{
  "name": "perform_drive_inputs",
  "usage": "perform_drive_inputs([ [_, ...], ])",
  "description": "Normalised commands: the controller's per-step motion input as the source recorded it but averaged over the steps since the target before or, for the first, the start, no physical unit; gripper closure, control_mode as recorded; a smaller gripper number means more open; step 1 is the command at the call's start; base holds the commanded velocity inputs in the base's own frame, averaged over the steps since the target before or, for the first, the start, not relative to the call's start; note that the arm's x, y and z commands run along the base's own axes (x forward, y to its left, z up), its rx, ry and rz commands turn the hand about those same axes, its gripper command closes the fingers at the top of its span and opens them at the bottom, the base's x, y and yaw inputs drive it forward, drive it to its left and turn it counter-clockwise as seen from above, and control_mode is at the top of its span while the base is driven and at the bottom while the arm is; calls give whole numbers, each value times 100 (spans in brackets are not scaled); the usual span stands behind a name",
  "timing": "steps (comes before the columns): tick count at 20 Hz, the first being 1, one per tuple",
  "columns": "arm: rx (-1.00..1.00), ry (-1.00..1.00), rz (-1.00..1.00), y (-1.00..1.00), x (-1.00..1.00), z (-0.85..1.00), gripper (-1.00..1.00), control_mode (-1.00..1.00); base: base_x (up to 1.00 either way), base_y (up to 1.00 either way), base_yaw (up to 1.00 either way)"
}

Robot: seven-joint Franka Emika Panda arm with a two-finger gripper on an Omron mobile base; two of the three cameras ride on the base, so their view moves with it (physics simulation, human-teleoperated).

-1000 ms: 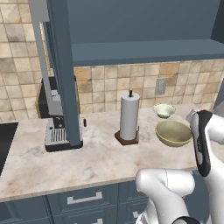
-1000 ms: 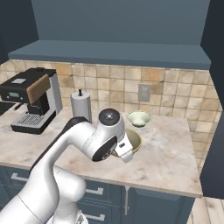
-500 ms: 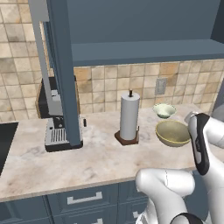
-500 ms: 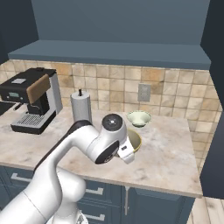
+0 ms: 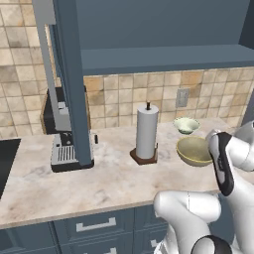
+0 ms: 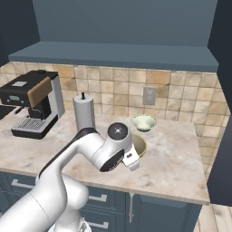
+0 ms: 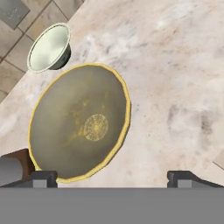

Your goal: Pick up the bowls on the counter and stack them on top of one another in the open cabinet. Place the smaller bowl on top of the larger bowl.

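Hand view gives me the end effector (image 7: 111, 177), jaws apart, above the larger bowl (image 7: 81, 122); both it and the smaller bowl (image 7: 49, 47) sit unstacked on the table (image 7: 175, 65).

larger bowl (image 5: 194, 151) on counter (image 5: 99, 183), smaller bowl (image 5: 186, 125) behind it

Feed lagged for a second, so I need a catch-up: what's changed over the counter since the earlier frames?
The arm's wrist has swung down and rightward in front of the larger bowl. The gripper stands open above the counter, one fingertip over the bowl's rim, holding nothing. The larger bowl, the smaller bowl and the paper towel roll stayed where they were.
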Motion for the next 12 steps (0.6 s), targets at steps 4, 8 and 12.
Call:
perform_drive_inputs([
  [4, 3, 3, 0, -6, 20, -16, -100, -100, 0, 0, 0],
  [8, 3, 2, 0, -7, 18, -20, -100, -100, 0, 0, 0],
  [12, 1, 0, 0, -5, 19, -22, -100, -100, 0, 0, 0],
])
